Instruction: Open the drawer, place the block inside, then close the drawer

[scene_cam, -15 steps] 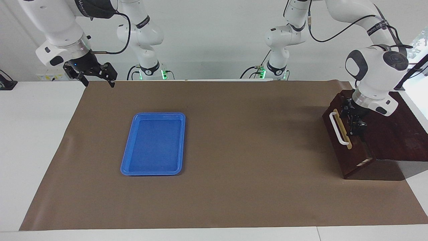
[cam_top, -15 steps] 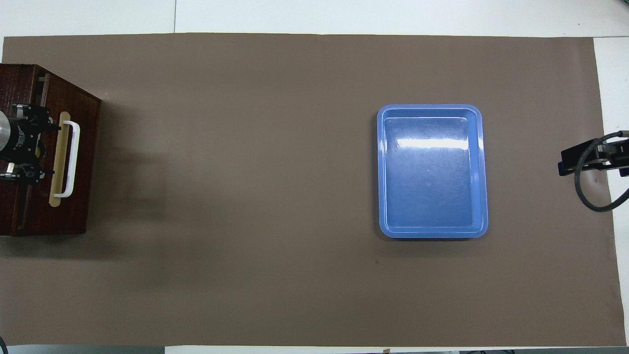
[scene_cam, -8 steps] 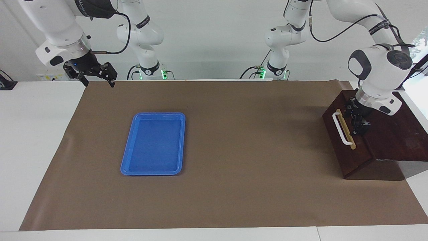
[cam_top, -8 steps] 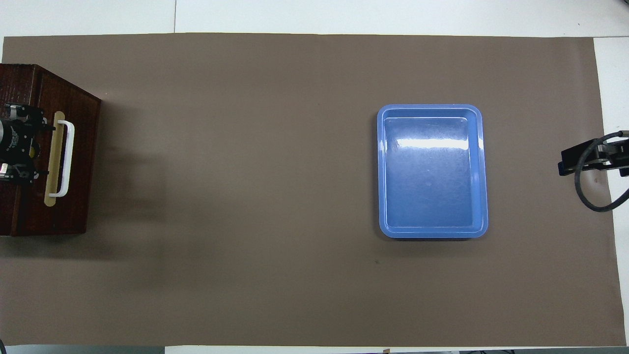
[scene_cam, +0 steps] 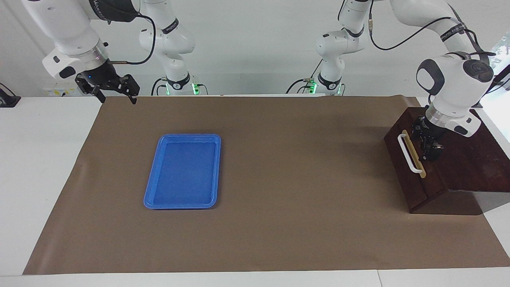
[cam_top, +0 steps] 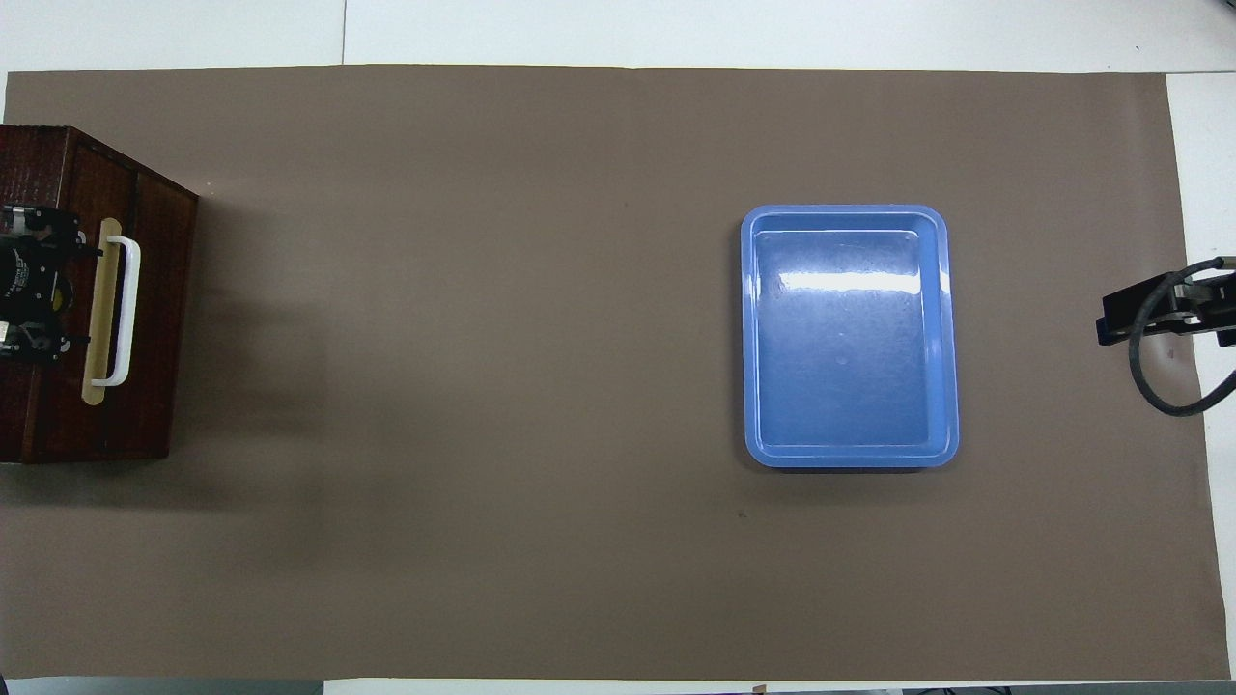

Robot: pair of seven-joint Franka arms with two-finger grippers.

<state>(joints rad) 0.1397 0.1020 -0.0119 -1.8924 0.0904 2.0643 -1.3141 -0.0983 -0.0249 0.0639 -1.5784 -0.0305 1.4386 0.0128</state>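
Drawer (scene_cam: 414, 159), facing view: it looks pushed flush into its box at the left arm's end of the table, white handle (scene_cam: 408, 152) outward. Left gripper (scene_cam: 429, 144) sits just beside the handle, over the box top, jaws spread and holding nothing. Right gripper (scene_cam: 115, 92) waits well apart, also spread and empty. Overhead view: the tray (cam_top: 850, 454) lies bare, well apart from the drawer; no block shows, so it is presumably inside. Closing seems done; next, the left gripper should lift clear.
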